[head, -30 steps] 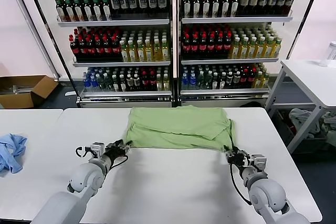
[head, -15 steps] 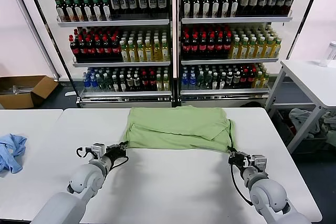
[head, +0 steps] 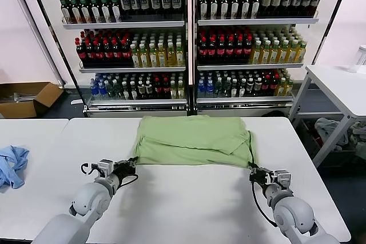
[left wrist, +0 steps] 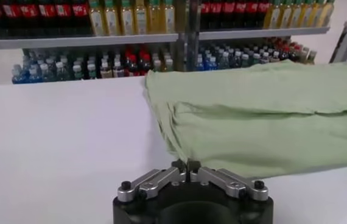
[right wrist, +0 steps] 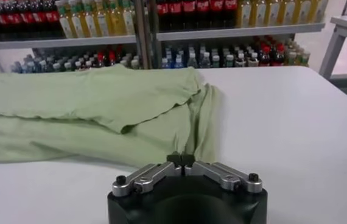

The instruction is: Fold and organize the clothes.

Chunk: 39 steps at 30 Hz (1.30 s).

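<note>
The light green polo shirt (head: 191,141) lies folded into a wide band at the far middle of the white table (head: 189,210). Its collar, buttons and chest graphic are hidden. My left gripper (head: 132,164) is shut on the shirt's near left corner, low over the table. My right gripper (head: 253,171) is shut on the near right corner. In the left wrist view the shut jaws (left wrist: 185,164) pinch the edge of the shirt (left wrist: 271,115). In the right wrist view the shut jaws (right wrist: 180,159) pinch a fold of the shirt (right wrist: 88,109).
A light blue cloth (head: 11,164) lies at the table's left edge. A glass-fronted drinks cooler (head: 189,44) stands behind the table. A cardboard box (head: 26,98) sits on the floor at far left. A second white table (head: 343,87) stands at right.
Both grippers have drawn back a little toward me, now shut on the shirt's near corners. The shirt's near edge has slid slightly toward me with them.
</note>
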Each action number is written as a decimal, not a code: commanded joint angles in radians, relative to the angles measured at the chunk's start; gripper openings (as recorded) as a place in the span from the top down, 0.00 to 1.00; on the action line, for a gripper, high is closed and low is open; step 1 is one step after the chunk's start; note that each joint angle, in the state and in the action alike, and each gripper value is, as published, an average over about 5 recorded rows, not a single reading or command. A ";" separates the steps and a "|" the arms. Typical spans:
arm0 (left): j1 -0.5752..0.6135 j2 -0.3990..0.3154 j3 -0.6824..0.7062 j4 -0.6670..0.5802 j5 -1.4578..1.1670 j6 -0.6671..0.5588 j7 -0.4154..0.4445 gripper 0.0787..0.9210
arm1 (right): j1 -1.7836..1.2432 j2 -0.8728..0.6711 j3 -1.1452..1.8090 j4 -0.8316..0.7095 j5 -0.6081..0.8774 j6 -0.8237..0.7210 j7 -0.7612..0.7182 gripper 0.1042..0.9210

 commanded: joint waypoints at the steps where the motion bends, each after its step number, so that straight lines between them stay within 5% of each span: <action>1: 0.137 0.068 -0.036 -0.215 0.010 0.022 -0.044 0.99 | -0.105 -0.068 0.025 0.168 0.019 -0.057 0.033 1.00; 20: 0.569 0.175 -0.106 -0.547 0.013 -0.039 -0.258 0.99 | -0.619 -0.202 0.184 0.451 0.004 0.020 0.031 1.00; 39: 0.883 0.175 -0.138 -0.610 0.130 -0.094 -0.466 0.99 | -0.779 -0.221 0.232 0.486 -0.030 0.077 0.036 1.00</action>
